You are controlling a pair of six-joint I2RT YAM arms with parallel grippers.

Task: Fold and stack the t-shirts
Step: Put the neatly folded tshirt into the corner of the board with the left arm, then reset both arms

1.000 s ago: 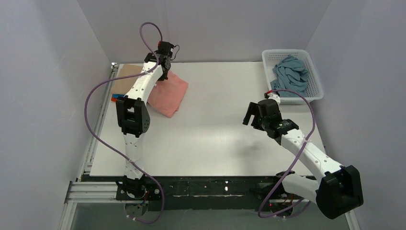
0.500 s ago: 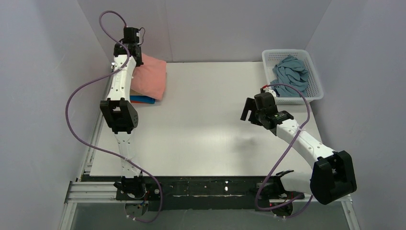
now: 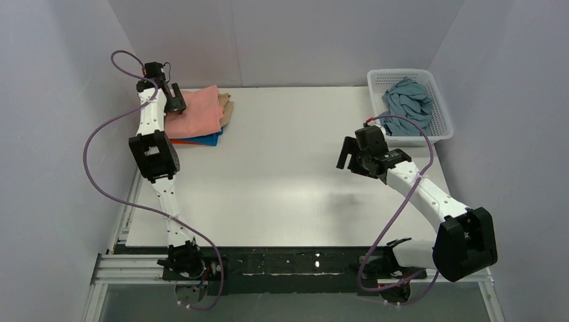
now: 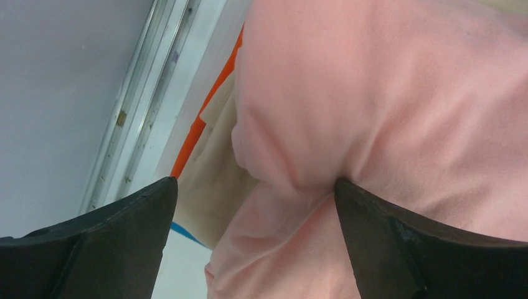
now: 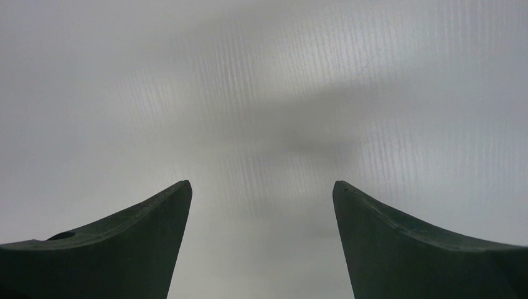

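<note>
The salmon-pink t-shirt [image 3: 196, 111], in the air half a second ago, now lies on the tan, orange-red and blue stack [image 3: 204, 140] at the desk's [image 3: 288, 168] far left corner, our left fingers [image 3: 176, 102] spread wide and empty over it. Our right fingers [image 3: 349, 157] hang open, holding nothing, near the basket [image 3: 402, 72] at the far right corner, where the crumpled grey-blue t-shirt [image 3: 406, 100] waits, likely next

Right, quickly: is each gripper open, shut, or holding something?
Left gripper: open, jaws spread against the pink t-shirt, not clamping it.
Right gripper: open, nothing between its jaws, over the table.
</note>
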